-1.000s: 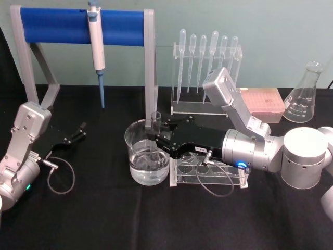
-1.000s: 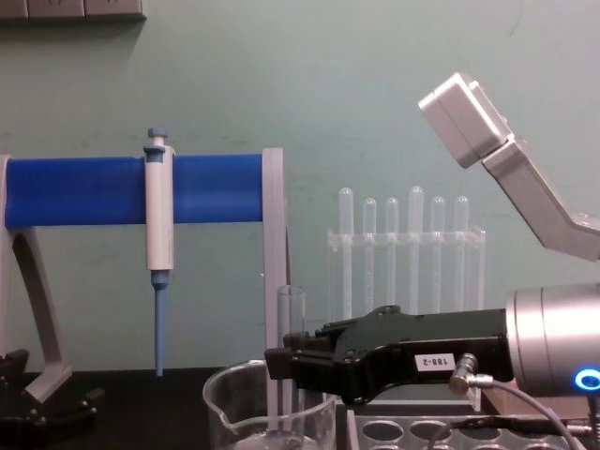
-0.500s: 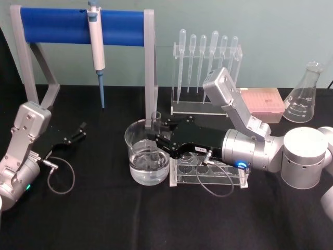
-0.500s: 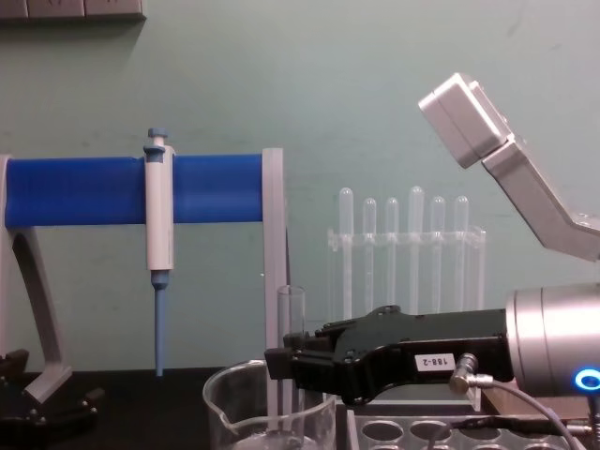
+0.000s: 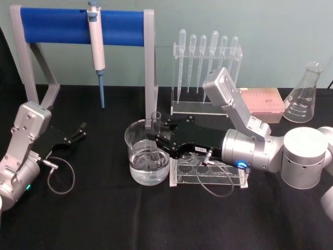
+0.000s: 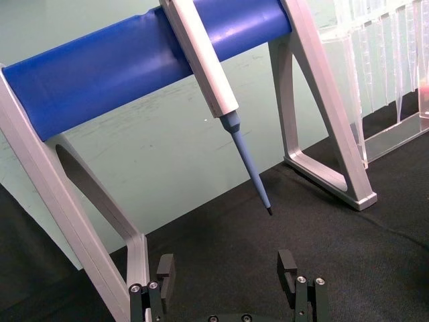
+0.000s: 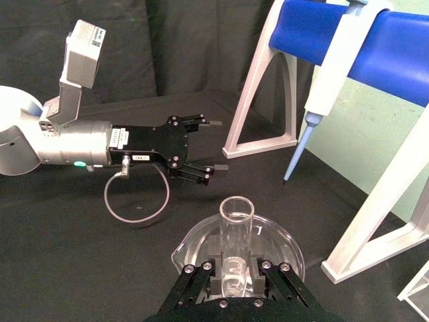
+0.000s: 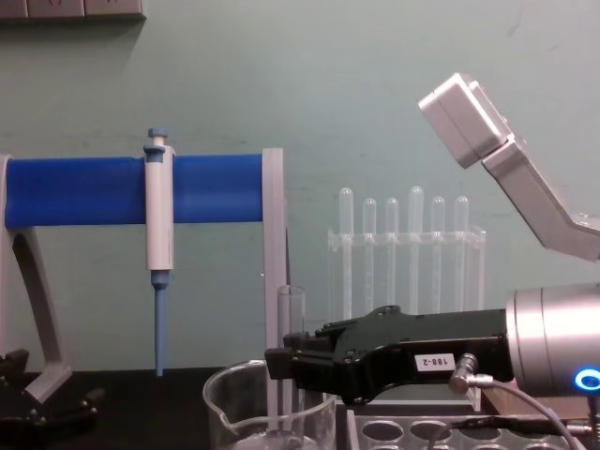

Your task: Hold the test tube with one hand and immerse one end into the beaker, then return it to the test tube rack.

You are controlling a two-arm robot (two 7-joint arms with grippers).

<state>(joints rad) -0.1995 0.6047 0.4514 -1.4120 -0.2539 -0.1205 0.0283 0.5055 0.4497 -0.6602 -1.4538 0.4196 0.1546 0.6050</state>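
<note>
Had my right gripper (image 5: 152, 137) clamped on the test tube (image 8: 292, 317), upright with its bottom end dunked in the beaker (image 5: 136, 174). I figured lift straight up and clear the rim before swinging to the test tube rack (image 5: 209, 177). Left gripper (image 6: 224, 270) sat parked off left, spread open.

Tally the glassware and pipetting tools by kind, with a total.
Thin clear glass test tube: 1
Wide clear glass beaker: 1
Clear conical glass flask: 1
Clear plastic bulb-topped pipettes: 6
White-and-blue pipettor: 1
Total: 10
</note>
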